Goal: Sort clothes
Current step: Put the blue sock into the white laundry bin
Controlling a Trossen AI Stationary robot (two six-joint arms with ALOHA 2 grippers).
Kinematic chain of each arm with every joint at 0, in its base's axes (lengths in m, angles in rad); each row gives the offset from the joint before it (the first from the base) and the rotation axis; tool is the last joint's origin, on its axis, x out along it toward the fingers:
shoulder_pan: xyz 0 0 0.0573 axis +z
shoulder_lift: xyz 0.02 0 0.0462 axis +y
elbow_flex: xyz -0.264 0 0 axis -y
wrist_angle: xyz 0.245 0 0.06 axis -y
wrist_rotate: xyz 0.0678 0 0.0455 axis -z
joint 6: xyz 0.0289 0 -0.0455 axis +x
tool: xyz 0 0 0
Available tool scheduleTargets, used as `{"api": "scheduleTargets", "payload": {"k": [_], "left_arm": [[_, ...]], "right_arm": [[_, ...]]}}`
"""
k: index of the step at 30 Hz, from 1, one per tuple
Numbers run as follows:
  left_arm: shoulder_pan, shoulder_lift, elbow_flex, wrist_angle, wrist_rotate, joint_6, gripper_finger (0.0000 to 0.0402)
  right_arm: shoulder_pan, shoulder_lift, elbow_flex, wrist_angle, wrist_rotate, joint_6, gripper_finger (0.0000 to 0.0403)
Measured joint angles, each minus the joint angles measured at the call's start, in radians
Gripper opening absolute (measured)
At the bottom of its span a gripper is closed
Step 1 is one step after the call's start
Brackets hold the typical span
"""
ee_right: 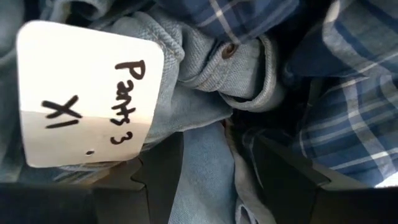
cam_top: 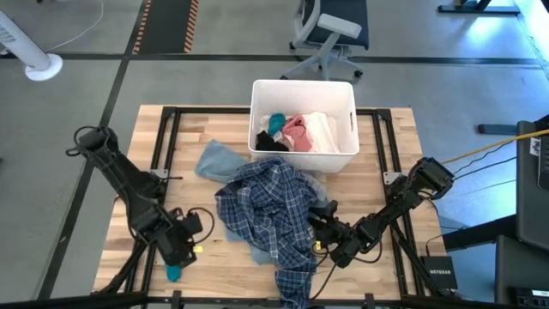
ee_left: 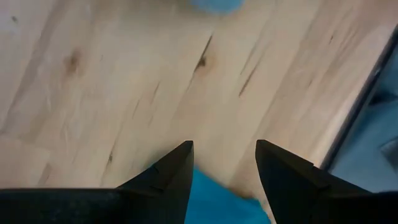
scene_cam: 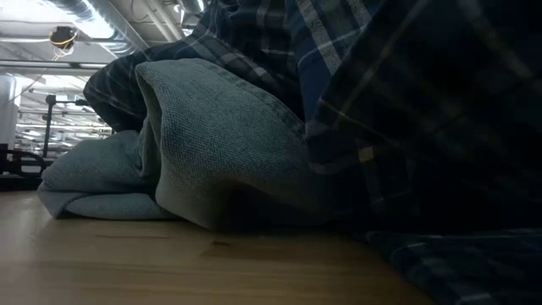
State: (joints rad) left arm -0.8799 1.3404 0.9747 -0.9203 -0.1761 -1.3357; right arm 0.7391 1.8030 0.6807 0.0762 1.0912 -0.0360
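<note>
A blue-and-white plaid shirt point(cam_top: 270, 202) lies crumpled mid-table over light blue-grey pants point(cam_top: 219, 161). Both lie on the wood in the low view, pants point(scene_cam: 229, 144) and shirt point(scene_cam: 423, 102). The white bin point(cam_top: 302, 83) at the far middle holds teal, black, pink and white garments. My right gripper point(cam_top: 319, 225) is at the pile's right side, part open over the pants point(ee_right: 205, 168) beside a white label point(ee_right: 87, 93). My left gripper point(cam_top: 177, 257) is near the front left, open above a small teal garment point(cam_top: 173, 273). My left gripper has nothing between its two fingers, with bare wood showing between the tips. The fingers point down at the table. My right gripper has its two fingers apart over the pants, near the buttoned waistband point(ee_right: 230, 53). It comes in low from the table's right side. The pants lie slack under the plaid shirt point(ee_right: 354, 124).
Black frame rails point(cam_top: 167, 146) run along the table's left and right parts. A black box point(cam_top: 439, 273) sits off the near right corner. An office chair point(cam_top: 330, 30) stands beyond the far edge. Bare wood point(cam_top: 223, 266) lies between the left gripper and the pile.
</note>
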Motion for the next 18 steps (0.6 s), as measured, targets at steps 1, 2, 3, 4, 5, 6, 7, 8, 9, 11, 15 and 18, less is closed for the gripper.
{"api": "scheduleTargets", "payload": {"k": [1,2,3,4,5,6,7,8,9,11,15,18], "left_arm": [[-0.013,0.006,-0.013,0.006,0.000,-0.006,0.0168],[-0.023,0.013,-0.026,0.011,0.001,-0.013,0.0168],[-0.032,0.023,-0.037,0.014,0.001,-0.019,0.0168],[-0.039,0.034,-0.045,0.018,0.006,-0.023,0.0168],[-0.045,0.044,-0.054,0.026,0.019,-0.026,0.0168],[-0.048,0.056,-0.063,0.033,0.035,-0.032,0.0168],[-0.051,0.068,-0.072,0.041,0.052,-0.035,0.0168],[-0.051,0.082,-0.079,0.048,0.070,-0.036,0.0168],[-0.051,0.096,-0.084,0.058,0.087,-0.036,0.0168],[-0.051,0.123,-0.093,0.075,0.118,-0.024,0.0168],[-0.050,0.179,-0.096,0.100,0.140,0.033,0.0168],[-0.050,0.217,-0.096,0.093,0.142,0.062,0.0168]], "right_arm": [[0.000,0.000,0.000,0.000,0.000,0.000,0.0215],[0.000,0.000,0.000,0.000,0.000,0.000,0.0215],[0.000,0.000,0.000,0.000,0.000,0.000,0.0215],[0.000,0.000,0.000,0.000,0.000,0.000,0.0215],[0.000,0.000,0.000,0.000,0.000,0.000,0.0215],[0.000,0.000,0.000,0.000,0.000,0.000,0.0215],[0.000,0.000,0.000,0.000,0.000,0.000,0.0215],[0.000,0.000,0.000,0.000,0.000,0.000,0.0215],[0.000,0.000,0.000,0.000,0.000,0.000,0.0215],[0.000,0.000,0.000,0.000,0.000,0.000,0.0215],[0.000,0.000,0.000,0.000,0.000,0.000,0.0215],[0.000,0.000,0.000,0.001,0.000,0.000,0.0215]]}}
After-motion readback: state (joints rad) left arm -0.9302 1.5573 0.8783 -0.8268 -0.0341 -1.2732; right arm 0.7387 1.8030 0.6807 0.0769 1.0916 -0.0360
